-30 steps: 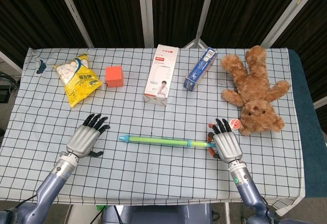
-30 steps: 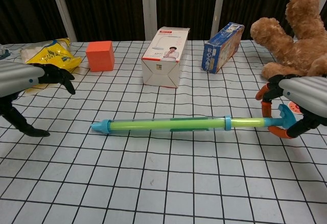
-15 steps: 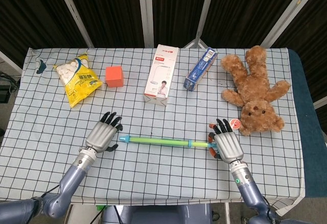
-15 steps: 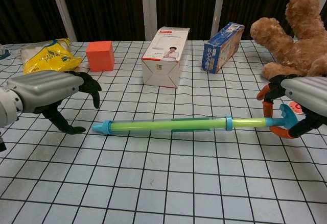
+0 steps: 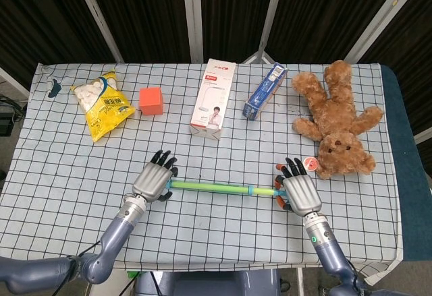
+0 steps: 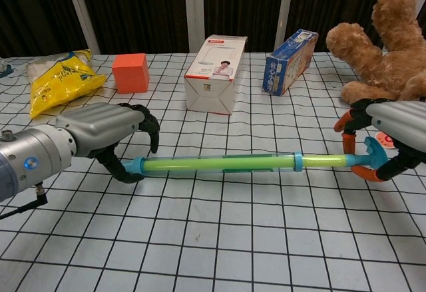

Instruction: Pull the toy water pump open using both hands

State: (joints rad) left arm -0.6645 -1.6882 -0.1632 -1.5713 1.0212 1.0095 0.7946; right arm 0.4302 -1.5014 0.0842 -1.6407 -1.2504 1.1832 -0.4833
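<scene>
Toy water pump (image 6: 219,163): lies lengthwise across the checked bench (image 5: 216,222), near its front edge. Right hand (image 5: 298,187): grips the pump's light blue handle end, fingers wrapped round it. Left hand (image 6: 110,129): arched over the blue nozzle tip, fingers curled around it; whether it actually grips cannot be told.

Open cloth (image 5: 223,222) lies before the pump (image 5: 216,188) — white carton (image 5: 213,100) and teddy bear (image 5: 335,117) crowd behind.
</scene>
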